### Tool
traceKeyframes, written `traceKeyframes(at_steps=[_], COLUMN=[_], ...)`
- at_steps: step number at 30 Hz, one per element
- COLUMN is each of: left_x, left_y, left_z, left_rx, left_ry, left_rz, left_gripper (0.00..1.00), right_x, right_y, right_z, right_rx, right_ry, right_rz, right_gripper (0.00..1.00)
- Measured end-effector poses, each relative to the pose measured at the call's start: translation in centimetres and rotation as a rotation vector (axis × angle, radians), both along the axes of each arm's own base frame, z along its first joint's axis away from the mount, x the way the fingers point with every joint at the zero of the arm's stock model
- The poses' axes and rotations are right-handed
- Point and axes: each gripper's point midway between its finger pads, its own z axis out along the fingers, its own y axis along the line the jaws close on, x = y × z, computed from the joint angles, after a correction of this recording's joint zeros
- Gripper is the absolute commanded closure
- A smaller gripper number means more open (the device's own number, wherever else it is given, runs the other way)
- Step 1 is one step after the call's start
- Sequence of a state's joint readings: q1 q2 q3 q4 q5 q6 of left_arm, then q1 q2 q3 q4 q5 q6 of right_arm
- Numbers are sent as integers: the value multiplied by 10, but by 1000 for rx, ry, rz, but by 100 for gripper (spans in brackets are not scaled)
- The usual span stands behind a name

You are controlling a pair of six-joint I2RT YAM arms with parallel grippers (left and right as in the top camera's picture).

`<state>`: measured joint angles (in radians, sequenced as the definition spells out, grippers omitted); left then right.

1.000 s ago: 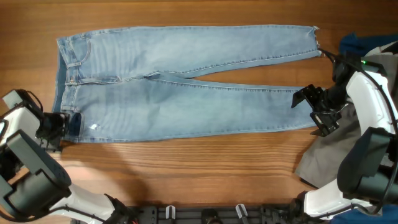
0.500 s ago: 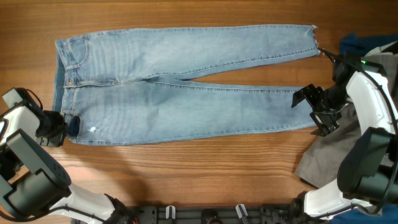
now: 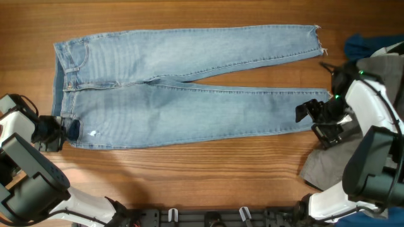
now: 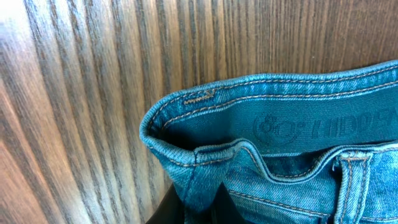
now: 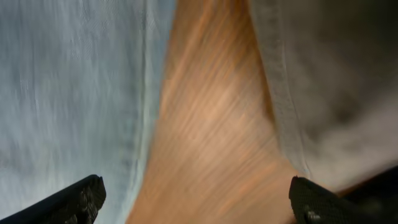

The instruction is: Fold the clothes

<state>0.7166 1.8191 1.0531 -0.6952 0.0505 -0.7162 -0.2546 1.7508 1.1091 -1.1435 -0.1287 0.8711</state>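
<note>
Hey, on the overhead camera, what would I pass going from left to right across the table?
left gripper → jeans → right gripper → dark blue garment. The grey garment spans the same stretch as the right gripper, so it is left out.

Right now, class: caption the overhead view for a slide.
Jeans lie flat on the wooden table; left pincer shut on the waistband corner, right pincer open near a hem.

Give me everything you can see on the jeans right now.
The jeans are light blue denim, lying flat on the wooden table, waist to the left, legs stretched right, frayed hems. A small rip shows near the lower waist corner, which the left gripper pinches. The open right gripper is beside the lower hem.
</note>
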Motion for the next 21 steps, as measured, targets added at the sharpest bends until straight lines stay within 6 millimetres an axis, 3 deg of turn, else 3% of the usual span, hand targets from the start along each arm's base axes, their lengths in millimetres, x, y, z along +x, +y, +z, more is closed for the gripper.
traceKeyframes(at_steps=[6,15,21], left_x=[-2,-7,-9], left_y=[-1,-4,-4], left_z=[0,0,0], left_rx=[-7,-19,-15], left_ry=[9,28,34], left_rz=[-3,-20,-77], left_gripper=[96,92,96], right_x=[24,27,35], right_y=[-20,-39,-46], right_z=[-13,-13,-14], right_rx=[-98,-199,-237], right_ry=[-105,-110,-142], right_rz=[-22,-18,-19], right_gripper=[0,0,0])
